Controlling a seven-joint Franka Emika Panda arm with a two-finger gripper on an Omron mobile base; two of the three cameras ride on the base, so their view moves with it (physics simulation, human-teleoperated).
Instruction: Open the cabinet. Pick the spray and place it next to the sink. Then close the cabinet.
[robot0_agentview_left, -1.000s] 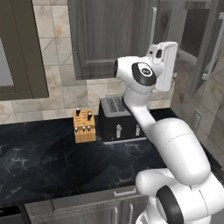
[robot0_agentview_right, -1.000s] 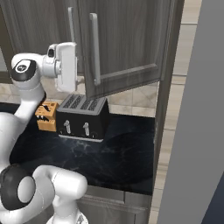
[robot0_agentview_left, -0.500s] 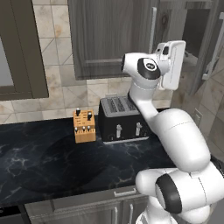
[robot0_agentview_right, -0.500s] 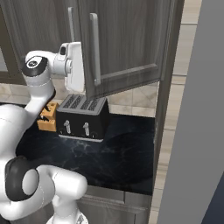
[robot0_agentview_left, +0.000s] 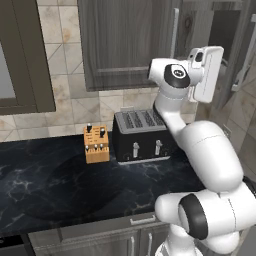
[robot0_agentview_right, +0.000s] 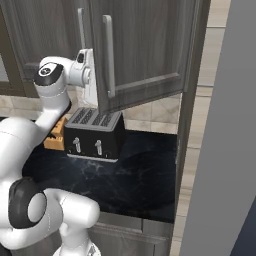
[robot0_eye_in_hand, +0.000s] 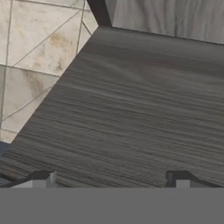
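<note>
The cabinet (robot0_agentview_left: 125, 45) hangs on the wall above the counter. Its left door is shut, and its right door (robot0_agentview_right: 145, 45) stands swung out, showing its long silver handle (robot0_agentview_right: 107, 55). A dark opening (robot0_agentview_left: 222, 35) shows behind my raised hand (robot0_agentview_left: 207, 72). That hand sits level with the cabinet's lower part, partly behind the open door's edge in the right base view. In the hand view my gripper (robot0_eye_in_hand: 110, 179) is open and empty, its fingertips (robot0_eye_in_hand: 41, 177) wide apart, facing the open door's wood-grain inner face. The spray is hidden and the sink is out of view.
A black toaster (robot0_agentview_left: 142, 135) and a small wooden knife block (robot0_agentview_left: 96, 145) stand on the black marbled counter (robot0_agentview_left: 50, 185) below the arm. A dark brown frame with a pale pane (robot0_agentview_left: 25, 55) hangs at the left. A tall grey panel (robot0_agentview_right: 225, 150) bounds the right.
My hand has moved to the right, closer to the cabinet's open side and in behind the open door's edge. The jaws stay as wide as before.
</note>
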